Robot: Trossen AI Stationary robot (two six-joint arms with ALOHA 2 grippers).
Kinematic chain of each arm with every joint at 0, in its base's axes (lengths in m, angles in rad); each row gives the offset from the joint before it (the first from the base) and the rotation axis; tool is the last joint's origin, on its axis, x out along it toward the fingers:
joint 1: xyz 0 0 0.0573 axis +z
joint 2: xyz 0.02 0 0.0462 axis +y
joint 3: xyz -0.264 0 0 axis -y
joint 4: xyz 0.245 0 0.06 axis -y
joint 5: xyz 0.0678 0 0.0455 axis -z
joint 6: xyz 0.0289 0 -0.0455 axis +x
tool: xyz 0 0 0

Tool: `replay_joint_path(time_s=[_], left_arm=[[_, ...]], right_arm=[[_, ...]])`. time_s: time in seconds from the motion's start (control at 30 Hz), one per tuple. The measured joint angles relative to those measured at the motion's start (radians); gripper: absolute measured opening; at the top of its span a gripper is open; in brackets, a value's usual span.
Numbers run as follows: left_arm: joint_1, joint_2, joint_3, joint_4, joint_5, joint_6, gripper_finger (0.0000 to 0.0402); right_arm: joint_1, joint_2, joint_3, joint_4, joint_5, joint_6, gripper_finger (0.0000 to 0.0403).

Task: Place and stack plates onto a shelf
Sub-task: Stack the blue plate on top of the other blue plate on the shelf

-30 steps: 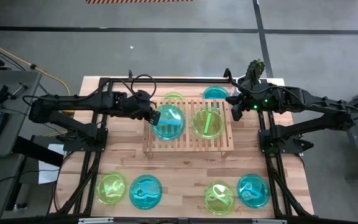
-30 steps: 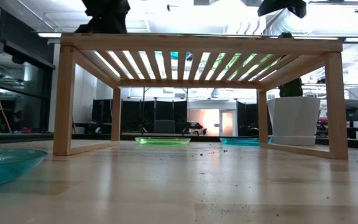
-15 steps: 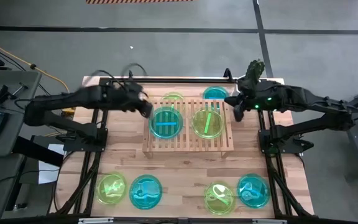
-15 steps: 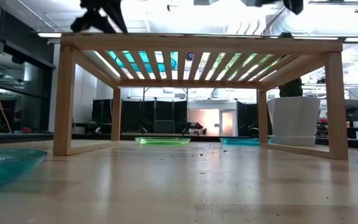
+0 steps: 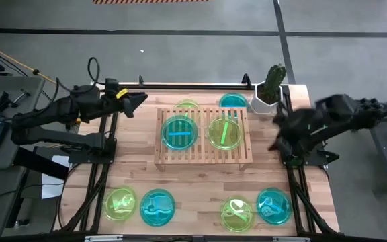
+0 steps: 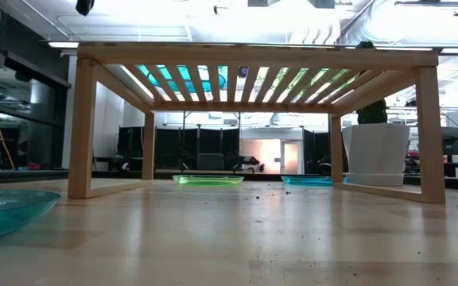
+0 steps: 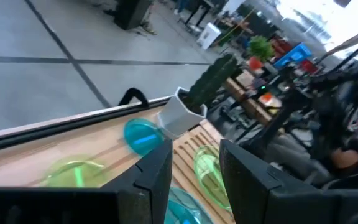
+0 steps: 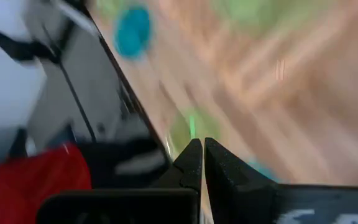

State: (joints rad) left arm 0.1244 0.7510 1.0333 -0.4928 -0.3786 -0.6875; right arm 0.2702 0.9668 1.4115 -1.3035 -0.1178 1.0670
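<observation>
Shelf (image 5: pixel 203 134) sits mid-desk toward the far edge, carrying two plates side by side: cyan plate (image 5: pixel 179 132) on its left half, green plate (image 5: pixel 225 132) on its right half, both inside the slat edges, a narrow gap between them. Behind the shelf, on the desk (image 5: pixel 200 181), a green plate (image 5: pixel 187 105) and a cyan plate (image 5: pixel 232 101) lie partly tucked at its back edge. Four more along the near edge: green (image 5: pixel 120 202), cyan (image 5: pixel 157 206), green (image 5: pixel 236 212), cyan (image 5: pixel 274 205), well clear of the shelf, with a bare strip of desk between. Potted cactus (image 5: pixel 272 86) at the far right corner. Left hand (image 5: pixel 137 101) is off the shelf's far left corner, fingers apart, empty. Right hand (image 8: pixel 197 163) is over the right part of the desk, motion-blurred, fingers together, nothing between them.
</observation>
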Motion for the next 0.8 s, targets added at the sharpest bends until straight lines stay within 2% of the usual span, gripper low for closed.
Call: replay_joint_path(time_s=[0.17,0.37,0.47,0.57,0.67,0.8], left_arm=[[-0.020,-0.019,-0.075,0.082,0.003,-0.025,0.0123],[-0.021,-0.014,-0.089,0.103,0.039,-0.026,0.0122],[-0.021,-0.016,-0.089,0.104,0.039,-0.026,0.0122],[-0.021,-0.022,-0.089,0.103,0.039,-0.026,0.0123],[-0.021,-0.026,-0.089,0.103,0.039,-0.026,0.0124],[-0.021,-0.031,-0.089,0.103,0.039,-0.026,0.0124]], right_arm=[[0.285,0.003,-0.183,0.046,-0.015,0.275,0.0029],[0.530,0.003,-0.490,0.445,-0.018,0.513,0.0122],[0.603,0.003,-0.636,0.633,-0.001,0.557,0.0168],[0.656,0.004,-0.763,0.710,0.021,0.604,0.0194],[0.676,0.004,-0.837,0.708,0.033,0.640,0.0199],[0.669,0.004,-0.842,0.684,0.086,0.626,0.0193]])
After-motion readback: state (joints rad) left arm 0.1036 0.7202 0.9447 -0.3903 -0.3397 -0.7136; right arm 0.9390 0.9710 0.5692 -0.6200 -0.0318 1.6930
